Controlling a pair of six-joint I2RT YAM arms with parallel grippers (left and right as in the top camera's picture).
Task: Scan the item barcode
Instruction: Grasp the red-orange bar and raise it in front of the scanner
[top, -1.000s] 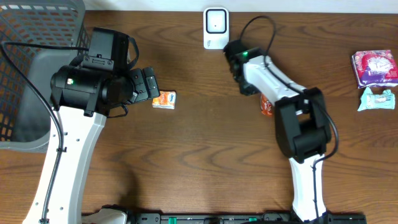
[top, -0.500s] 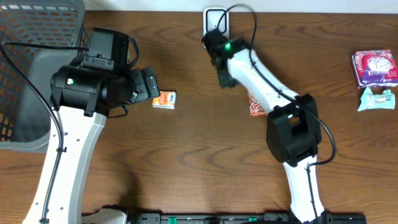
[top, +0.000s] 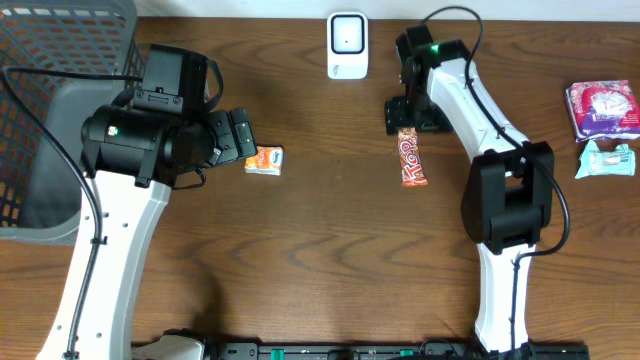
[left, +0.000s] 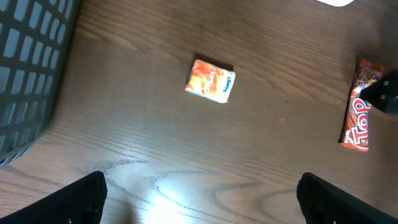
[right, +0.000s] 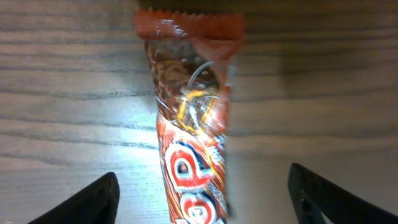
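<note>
Glossy, crinkled red Top candy bar (top: 413, 160) lies flat on the wood-grain table (top: 320, 250), long axis 12-to-6 o'clock (serrated end at 12), beneath the wide-spread right gripper (top: 411, 120); left gripper (left: 205, 202) even wider.

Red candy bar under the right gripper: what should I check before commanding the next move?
1. The right gripper is open and empty: ok.
2. The red candy bar lies flat on the table, not gripped: ok.
3. The barcode faces up for a pickup plan: not ok, only the logo side shows.
4. The white scanner is uncovered: ok.
5. The left gripper is open and clear of the orange packet: ok.
6. The bar is already scanned: cannot tell.
</note>
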